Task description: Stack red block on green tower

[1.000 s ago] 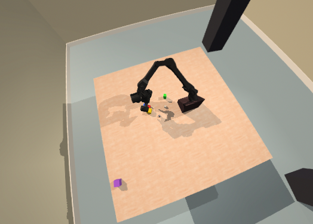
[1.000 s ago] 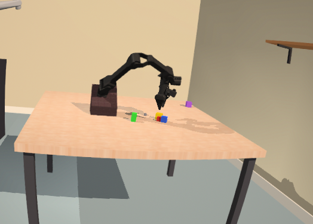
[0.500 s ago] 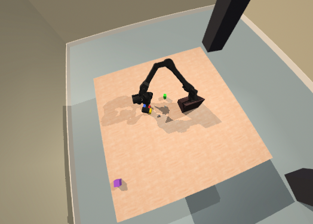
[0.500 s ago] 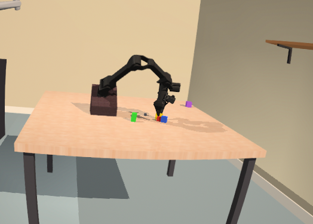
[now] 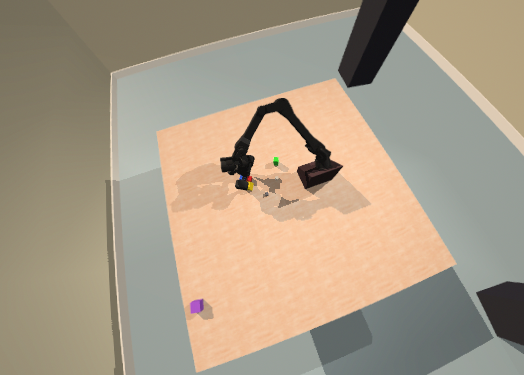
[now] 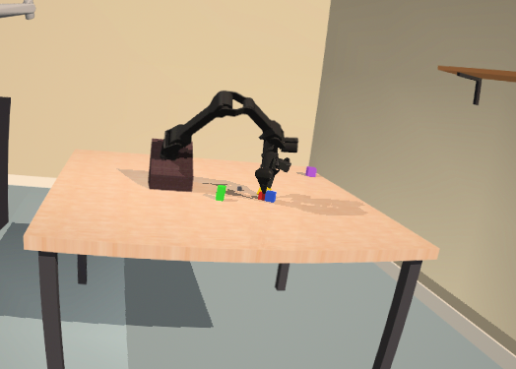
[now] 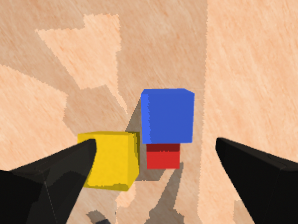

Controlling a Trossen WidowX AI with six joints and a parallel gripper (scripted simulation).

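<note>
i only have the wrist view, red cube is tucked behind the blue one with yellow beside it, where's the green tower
Observer: The tall green block tower stands upright on the wooden table, apart from the cluster, between it and the robot's dark base box.
Operator: how high is the gripper over the blocks
Observer: In the exterior view the open black gripper hangs just above the small red cube, tips about level with the top of the blue cube.
Operator: anything else on the table
Observer: A purple cube sits alone near a far table corner, well away from the arm.
Operator: is yellow touching red
Observer: From the top view the yellow cube looks pressed close to red, but it is too small to tell whether they touch.
</note>
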